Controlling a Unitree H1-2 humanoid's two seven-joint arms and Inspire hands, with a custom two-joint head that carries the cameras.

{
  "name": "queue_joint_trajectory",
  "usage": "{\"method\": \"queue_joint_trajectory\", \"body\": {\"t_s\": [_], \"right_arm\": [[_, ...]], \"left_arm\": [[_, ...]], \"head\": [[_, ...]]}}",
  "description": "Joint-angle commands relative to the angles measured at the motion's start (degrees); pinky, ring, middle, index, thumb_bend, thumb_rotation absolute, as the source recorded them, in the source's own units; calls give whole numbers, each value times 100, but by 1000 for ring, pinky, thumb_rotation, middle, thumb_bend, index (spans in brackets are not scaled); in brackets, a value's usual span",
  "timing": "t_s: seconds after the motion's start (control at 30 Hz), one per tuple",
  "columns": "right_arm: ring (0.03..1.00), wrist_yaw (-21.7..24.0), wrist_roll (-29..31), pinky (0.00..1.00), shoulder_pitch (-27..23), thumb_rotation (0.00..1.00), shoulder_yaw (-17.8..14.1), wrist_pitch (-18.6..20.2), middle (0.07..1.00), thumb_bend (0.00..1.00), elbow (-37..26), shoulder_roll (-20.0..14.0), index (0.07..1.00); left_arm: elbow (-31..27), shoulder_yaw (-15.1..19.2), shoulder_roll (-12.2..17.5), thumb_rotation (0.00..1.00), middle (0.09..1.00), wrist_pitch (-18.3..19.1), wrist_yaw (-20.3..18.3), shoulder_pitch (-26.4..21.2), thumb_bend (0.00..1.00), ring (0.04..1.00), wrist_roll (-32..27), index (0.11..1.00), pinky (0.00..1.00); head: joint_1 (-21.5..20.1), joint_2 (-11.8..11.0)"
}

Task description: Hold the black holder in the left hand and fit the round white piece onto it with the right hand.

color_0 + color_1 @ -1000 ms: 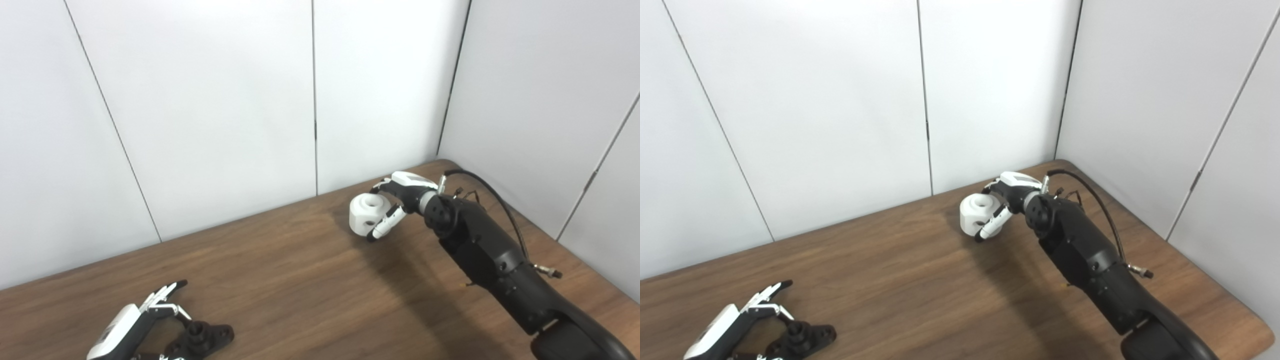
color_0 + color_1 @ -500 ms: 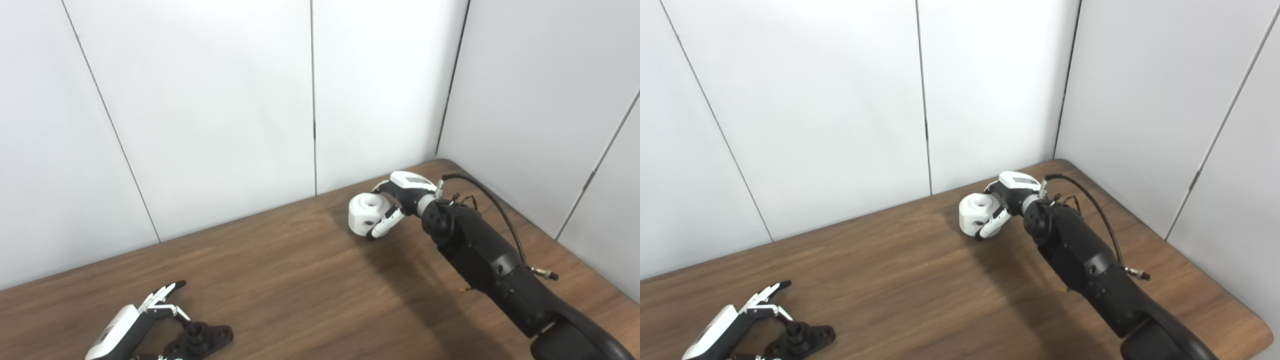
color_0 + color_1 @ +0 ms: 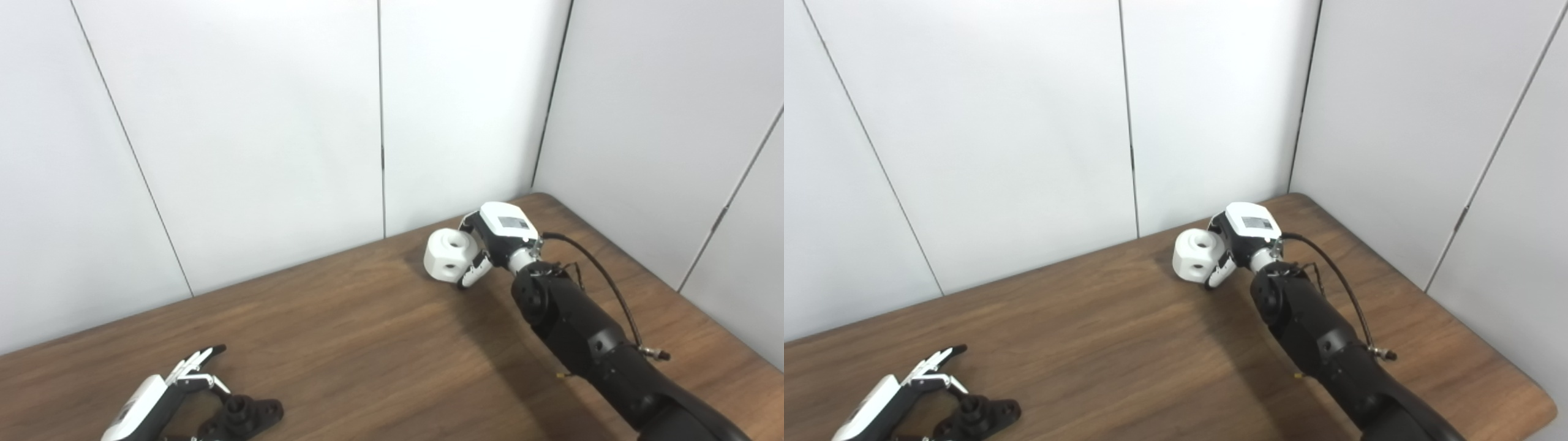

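Your right hand (image 3: pixel 493 245) grips the round white piece (image 3: pixel 449 255), lifted above the table (image 3: pixel 380 343). Your left hand (image 3: pixel 162 398) rests by the black holder (image 3: pixel 245 415), fingers spread, holding nothing.

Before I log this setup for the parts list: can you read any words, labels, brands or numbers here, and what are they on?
No text can be read in either view.
right hand: a grey panel on its white back, too small and blurred to read.
left hand: a similar grey patch on its back, unreadable.
round white piece, black holder, table: no markings visible.
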Motion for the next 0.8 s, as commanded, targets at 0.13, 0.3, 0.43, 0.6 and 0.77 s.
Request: {"method": "queue_joint_trajectory", "body": {"t_s": [0.13,0.3,0.43,0.6,0.77], "right_arm": [[728,-387,13,652,-251,142,-41,-202,686,522,-1,35,483],[724,-121,241,621,-247,139,-140,-128,685,522,-335,29,483],[762,652,629,730,-299,138,-281,226,717,523,-1044,-4,482],[773,1810,780,793,-482,137,-141,612,733,523,-1881,-235,481],[764,2832,714,738,-768,139,139,892,734,525,-2603,-422,481]], "left_arm": [[441,-192,362,56,970,114,-344,700,523,1000,218,481,1000],[419,-198,328,57,967,114,-340,691,523,1000,238,481,1000],[361,-208,322,56,964,114,-350,688,523,1000,274,481,1000],[290,-178,297,55,959,114,-409,683,524,1000,347,482,1000],[178,-132,233,53,952,114,-479,685,524,1000,487,483,1000]], "head": [[42,25],[88,46],[227,125],[441,227],[724,343]]}}
